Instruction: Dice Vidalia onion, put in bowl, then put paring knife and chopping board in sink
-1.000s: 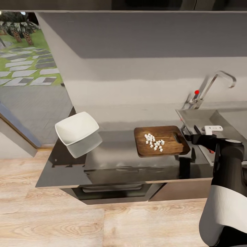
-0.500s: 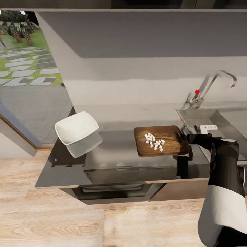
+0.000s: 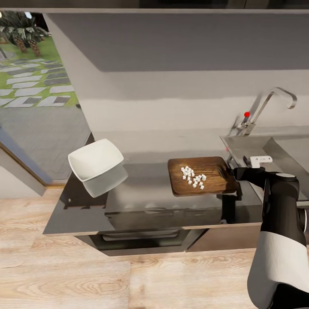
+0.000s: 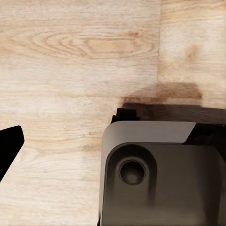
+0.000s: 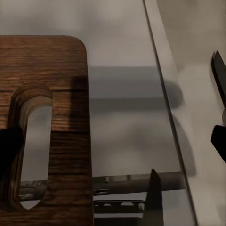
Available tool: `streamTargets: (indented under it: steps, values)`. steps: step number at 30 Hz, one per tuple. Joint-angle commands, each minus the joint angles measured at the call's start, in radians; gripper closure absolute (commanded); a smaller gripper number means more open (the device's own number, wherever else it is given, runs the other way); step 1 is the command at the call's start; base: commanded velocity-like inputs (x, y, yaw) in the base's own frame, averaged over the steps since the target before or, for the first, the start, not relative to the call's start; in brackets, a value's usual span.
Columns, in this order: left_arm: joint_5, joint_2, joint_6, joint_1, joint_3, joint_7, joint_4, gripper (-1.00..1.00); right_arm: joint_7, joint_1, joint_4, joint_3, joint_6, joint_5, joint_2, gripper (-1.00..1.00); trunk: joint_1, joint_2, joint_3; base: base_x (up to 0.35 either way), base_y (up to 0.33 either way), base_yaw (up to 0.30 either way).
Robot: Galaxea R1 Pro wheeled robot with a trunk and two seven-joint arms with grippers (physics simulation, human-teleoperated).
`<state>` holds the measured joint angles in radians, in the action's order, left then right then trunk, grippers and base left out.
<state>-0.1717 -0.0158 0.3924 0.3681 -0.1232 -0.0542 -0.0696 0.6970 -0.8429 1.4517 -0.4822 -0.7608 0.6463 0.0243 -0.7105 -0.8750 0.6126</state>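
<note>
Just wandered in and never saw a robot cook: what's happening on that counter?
The robot's right gripper has reached the slot-handle end of the brown wooden chopping board, which carries small white onion dice. The board lies on the glossy grey countertop beside the stainless-steel sink. The white square bowl sits apart to the left, with no dice visible inside.

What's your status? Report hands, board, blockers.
Right hand at the board's slot end, grip unclear. Board flat on the counter, onion dice on it. Bowl empty at left. Nothing between them.
</note>
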Motion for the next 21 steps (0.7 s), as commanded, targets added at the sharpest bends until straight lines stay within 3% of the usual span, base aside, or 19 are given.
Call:
streamTargets:
  steps: [1, 21]
  values:
    - [-0.008, 0.0, 0.006, 0.002, -0.009, -0.001, -0.004, -1.0, 0.01, -0.001, 0.001, -0.001, -0.002, 0.01, 0.0, -1.0, -0.004, -0.008, 0.004, 0.0, 0.0, 0.0]
    - [-0.008, 0.0, 0.006, 0.002, -0.009, -0.001, -0.004, -1.0, 0.01, -0.001, 0.001, -0.001, -0.002, 0.01, -0.001, -1.0, -0.081, -0.148, 0.067, 0.0, 0.0, 0.0]
